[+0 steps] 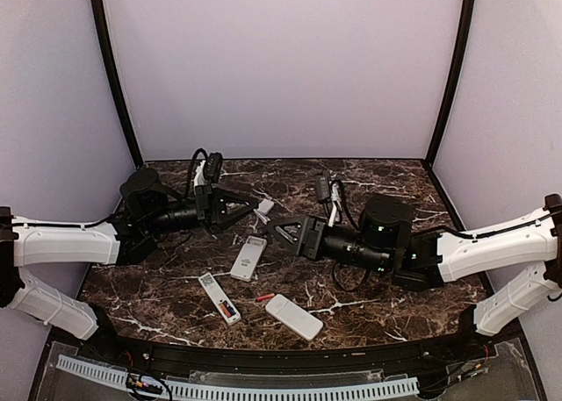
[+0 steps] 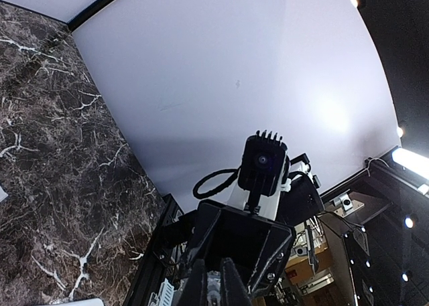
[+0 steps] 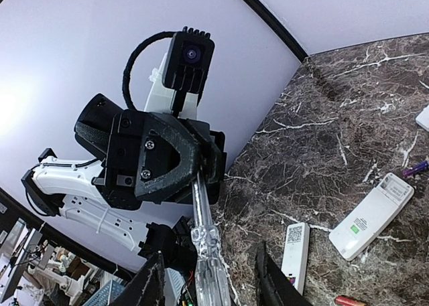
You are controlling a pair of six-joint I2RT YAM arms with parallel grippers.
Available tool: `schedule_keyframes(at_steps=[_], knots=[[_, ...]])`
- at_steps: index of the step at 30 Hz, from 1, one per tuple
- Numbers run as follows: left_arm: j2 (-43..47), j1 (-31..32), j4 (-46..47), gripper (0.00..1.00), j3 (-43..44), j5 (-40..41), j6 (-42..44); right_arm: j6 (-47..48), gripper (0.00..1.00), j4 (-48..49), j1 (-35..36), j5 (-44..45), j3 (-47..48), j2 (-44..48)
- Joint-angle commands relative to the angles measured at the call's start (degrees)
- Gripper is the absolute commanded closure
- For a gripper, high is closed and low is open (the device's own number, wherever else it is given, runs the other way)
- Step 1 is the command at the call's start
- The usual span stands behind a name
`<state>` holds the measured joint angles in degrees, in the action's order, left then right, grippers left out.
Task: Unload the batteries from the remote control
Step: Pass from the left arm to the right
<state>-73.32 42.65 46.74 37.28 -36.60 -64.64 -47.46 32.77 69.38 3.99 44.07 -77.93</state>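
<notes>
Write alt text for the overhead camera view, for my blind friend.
A left arm and a right arm reach in from the sides, left fingers and right fingers almost meeting above a dark marble table. Nearby lie a white upper remote, an open remote showing batteries, a loose red battery and a third remote.

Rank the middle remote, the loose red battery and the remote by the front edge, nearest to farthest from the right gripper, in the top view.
From the right gripper:
1. Middle remote, close by, just toward the front.
2. Red battery, loose, farther toward the front.
3. Front-edge remote, right of the battery, farthest.
</notes>
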Motion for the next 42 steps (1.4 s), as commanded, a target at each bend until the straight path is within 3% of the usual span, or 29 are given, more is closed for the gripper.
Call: schedule_keyframes(at_steps=[1,22,30,32,34,36,40,42], knots=[[1.68,0.32,2.39,1.0,-1.15,0.09,-0.2,0.04,0.58,3.0,0.43,-1.34,1.82,-1.52],[2.4,0.28,2.48,1.0,-1.69,1.55,-0.29,-0.41,0.82,5.36,0.43,-1.71,1.04,-2.31],[2.85,0.32,-3.03,0.98,-0.82,0.7,2.96,0.46,0.99,2.24,0.45,-0.03,0.95,-0.99],[3.82,0.3,-9.61,0.83,0.66,1.29,6.21,0.94,1.0,-0.21,0.41,1.04,0.95,0.1],[5.42,0.32,-19.61,0.51,3.14,3.35,10.81,1.21,1.0,-3.27,0.42,2.83,0.72,1.63],[7.02,0.32,-28.95,0.37,5.26,6.34,15.36,1.4,1.0,-6.63,0.42,4.7,-0.03,3.45],[9.14,0.32,-42.15,0.21,6.29,14.05,19.59,1.67,1.0,-11.58,0.45,8.6,-1.27,7.01],[8.66,0.26,-46.63,0.19,5.94,16.74,19.85,1.54,1.0,-13.6,0.45,9.89,-1.56,8.28]])
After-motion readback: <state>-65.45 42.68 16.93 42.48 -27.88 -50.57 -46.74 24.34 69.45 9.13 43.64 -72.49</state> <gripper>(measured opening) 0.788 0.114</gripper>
